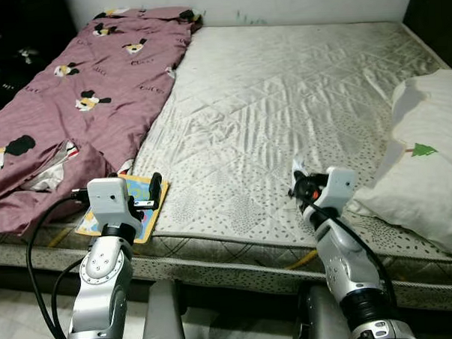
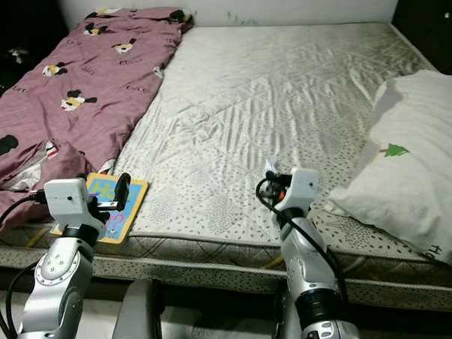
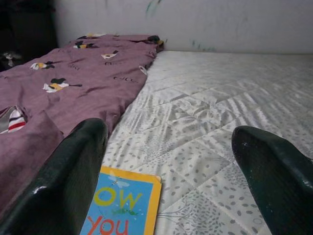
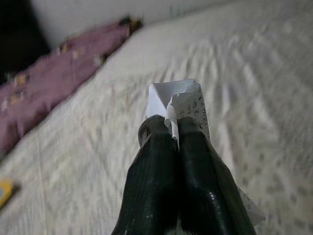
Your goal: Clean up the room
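Note:
My right gripper is shut on a small white scrap of printed paper. It hovers over the mattress's near edge, and in the left eye view the same paper scrap pokes up from the right gripper. My left gripper stands open just above a blue and yellow children's book lying at the mattress's near left corner. In the left wrist view the book lies between the two wide-apart black fingers, untouched.
A purple patterned duvet covers the bed's left side, bunched near the book. A white pillow with a green tree print lies at the right. The quilted mattress spreads between them. A dark headboard or wall edge stands at the far right.

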Tool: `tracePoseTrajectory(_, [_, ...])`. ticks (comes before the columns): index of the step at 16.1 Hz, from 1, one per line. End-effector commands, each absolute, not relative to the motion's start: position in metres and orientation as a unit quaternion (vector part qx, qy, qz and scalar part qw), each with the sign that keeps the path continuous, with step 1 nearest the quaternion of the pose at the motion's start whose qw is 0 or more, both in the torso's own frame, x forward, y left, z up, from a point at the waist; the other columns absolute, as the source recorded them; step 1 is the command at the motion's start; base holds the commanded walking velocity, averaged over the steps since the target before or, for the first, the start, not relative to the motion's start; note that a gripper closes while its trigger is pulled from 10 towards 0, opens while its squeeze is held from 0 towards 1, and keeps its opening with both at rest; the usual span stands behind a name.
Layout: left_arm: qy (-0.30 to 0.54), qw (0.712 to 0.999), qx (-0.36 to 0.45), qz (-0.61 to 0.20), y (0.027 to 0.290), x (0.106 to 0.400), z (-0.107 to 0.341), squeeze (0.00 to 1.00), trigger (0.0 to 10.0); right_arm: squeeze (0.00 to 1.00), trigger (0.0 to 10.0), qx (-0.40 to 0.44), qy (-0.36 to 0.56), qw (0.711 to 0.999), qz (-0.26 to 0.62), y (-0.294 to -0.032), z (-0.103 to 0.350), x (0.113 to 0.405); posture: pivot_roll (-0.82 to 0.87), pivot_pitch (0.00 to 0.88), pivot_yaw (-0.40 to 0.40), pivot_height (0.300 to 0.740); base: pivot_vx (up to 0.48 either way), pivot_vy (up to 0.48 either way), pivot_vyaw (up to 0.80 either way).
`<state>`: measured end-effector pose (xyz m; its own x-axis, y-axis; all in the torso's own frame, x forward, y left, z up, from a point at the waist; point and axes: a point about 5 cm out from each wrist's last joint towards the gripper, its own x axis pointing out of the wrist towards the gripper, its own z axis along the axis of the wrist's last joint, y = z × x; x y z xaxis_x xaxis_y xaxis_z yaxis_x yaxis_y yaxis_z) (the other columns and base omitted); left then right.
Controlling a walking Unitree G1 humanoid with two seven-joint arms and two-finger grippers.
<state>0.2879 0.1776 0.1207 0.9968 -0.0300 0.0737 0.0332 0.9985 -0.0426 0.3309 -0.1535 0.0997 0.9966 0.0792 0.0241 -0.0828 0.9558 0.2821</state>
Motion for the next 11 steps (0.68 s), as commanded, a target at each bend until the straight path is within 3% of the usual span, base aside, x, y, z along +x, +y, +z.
tracePoseTrajectory(1, [-0.03, 0.999, -0.02, -0.017, 0.178, 0.285, 0.116, 0.0, 10.0, 0.0, 10.0, 0.155, -0.041, 0.986, 0.034, -0.156, 0.115, 0.33, 0.04, 0.0, 0.045, 0.54, 0.0, 0.0, 0.0])
tracePoseTrajectory(3, [-0.028, 0.999, -0.02, -0.023, 0.175, 0.283, 0.114, 0.0, 10.0, 0.0, 10.0, 0.157, -0.059, 0.985, 0.029, -0.159, 0.124, 0.326, 0.04, 0.0, 0.053, 0.54, 0.0, 0.0, 0.0])
tracePoseTrajectory(11, [-0.015, 0.999, -0.023, -0.026, 0.177, 0.273, 0.108, 0.0, 10.0, 0.0, 10.0, 0.147, -0.066, 0.987, 0.027, -0.163, 0.141, 0.315, 0.04, 0.0, 0.045, 0.631, 0.0, 0.0, 0.0])
